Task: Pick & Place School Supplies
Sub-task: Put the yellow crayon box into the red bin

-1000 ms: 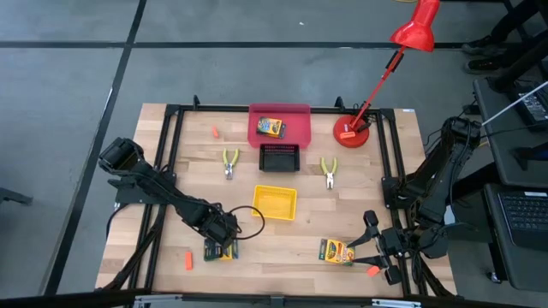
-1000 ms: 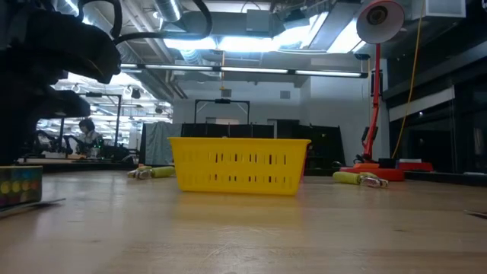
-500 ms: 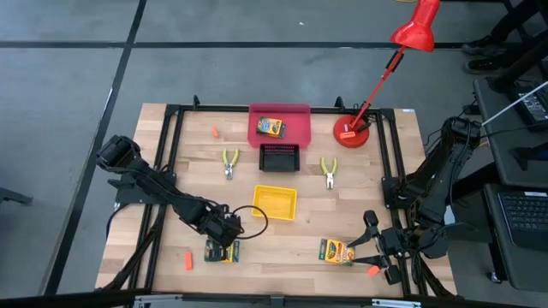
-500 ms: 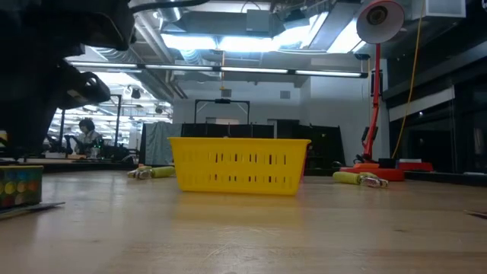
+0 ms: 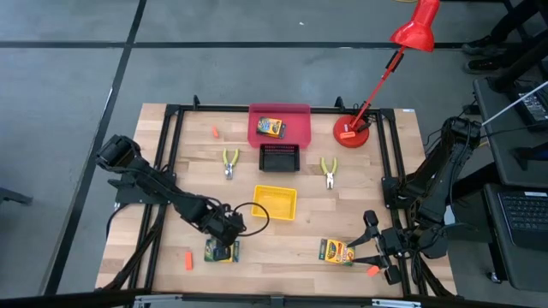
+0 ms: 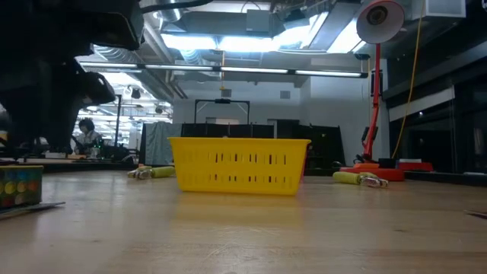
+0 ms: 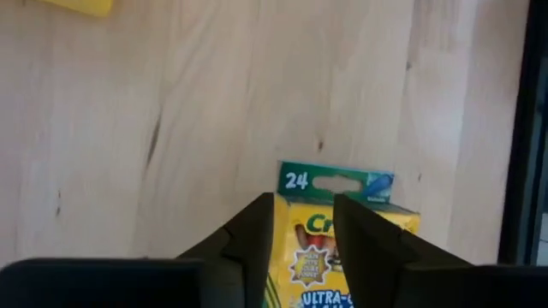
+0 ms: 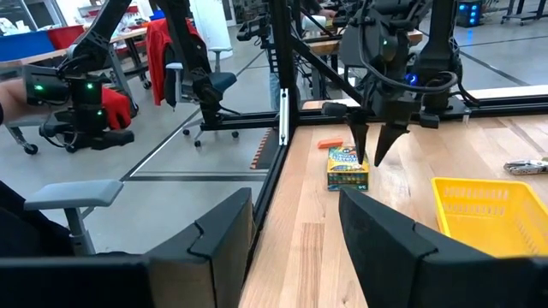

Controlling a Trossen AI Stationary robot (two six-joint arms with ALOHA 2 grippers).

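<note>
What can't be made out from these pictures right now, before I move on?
- Whether the left gripper is touching the crayon box: high view, arm covers it; left wrist view, its fingers hide the box's lower part.
- Lamp head: cut off by the high view's top edge.
- Orange piece by the right gripper: too small to identify.
- Second crayon box: out of the right wrist view.

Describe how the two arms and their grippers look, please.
Both arms are dark, jointed and slim. The left arm carries a black cable looping near its gripper; the right wrist view shows green lights on it. The right gripper has two dark, flat, tapered fingers.
</note>
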